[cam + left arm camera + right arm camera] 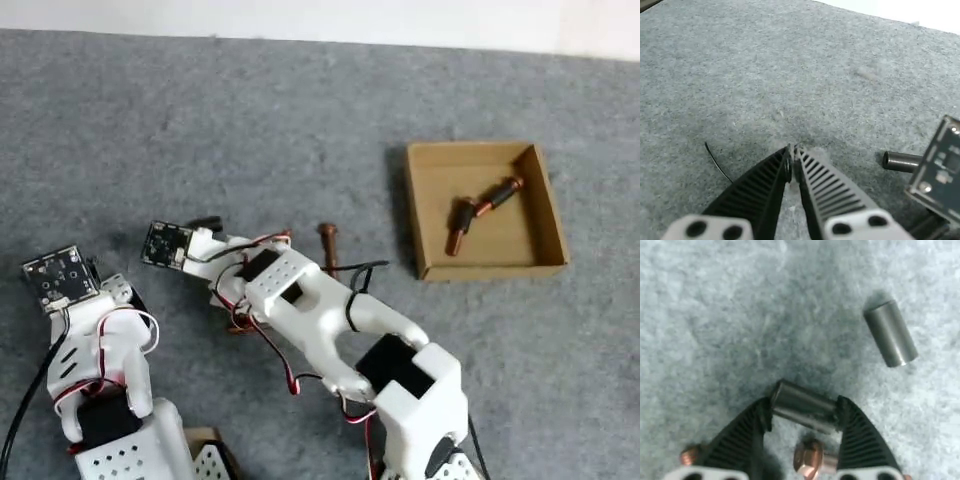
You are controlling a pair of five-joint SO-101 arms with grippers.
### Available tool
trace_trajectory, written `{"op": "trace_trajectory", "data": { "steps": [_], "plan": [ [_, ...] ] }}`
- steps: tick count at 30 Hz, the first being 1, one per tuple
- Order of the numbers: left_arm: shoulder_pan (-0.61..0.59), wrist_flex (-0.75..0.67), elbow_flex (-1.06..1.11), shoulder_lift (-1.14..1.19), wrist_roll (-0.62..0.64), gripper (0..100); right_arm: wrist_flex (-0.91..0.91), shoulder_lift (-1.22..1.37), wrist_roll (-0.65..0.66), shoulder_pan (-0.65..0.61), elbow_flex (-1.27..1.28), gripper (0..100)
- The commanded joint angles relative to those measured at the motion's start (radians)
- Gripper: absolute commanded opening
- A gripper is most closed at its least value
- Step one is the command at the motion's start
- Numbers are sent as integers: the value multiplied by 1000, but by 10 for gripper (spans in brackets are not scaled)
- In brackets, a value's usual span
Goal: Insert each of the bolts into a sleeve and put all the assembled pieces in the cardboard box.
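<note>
Right gripper [805, 411]: clamping a sleeve [802, 407] end to end, long axis lying across the jaws, bolt [807, 460] lying just beside.

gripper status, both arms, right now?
Left gripper: closed, holding nothing.
Right gripper: closed on a sleeve.

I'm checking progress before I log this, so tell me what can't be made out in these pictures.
High view: the two pieces in the box are too small to tell whether they are fully assembled.
Left wrist view: the sleeve has its far end hidden behind a circuit board.
Right wrist view: two bolts are cut off by the edge, partly behind the right gripper.
</note>
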Motion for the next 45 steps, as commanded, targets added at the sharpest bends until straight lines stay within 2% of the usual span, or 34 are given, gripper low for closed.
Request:
{"op": "trace_trajectory", "data": {
  "steps": [1,15,22,27,31,37,45],
  "plan": [
    [-2,-20,-5,-8,5,31,2,15,11,-7,-42,22],
    [-2,-20,-5,-8,5,31,27,1,5,12,-44,5],
    [-2,-20,-5,-8,5,31,133,-168,8,12,-22,5],
    [-2,-20,-5,-8,5,31,139,-272,15,30,47,5],
    [-2,-20,-5,-8,5,32,143,-320,86,53,82,5],
    [-2,-20,-5,-8,5,32,145,-374,83,114,87,5],
    [-2,-20,-5,-7,5,32,285,-417,80,177,87,5]
  ]
}}
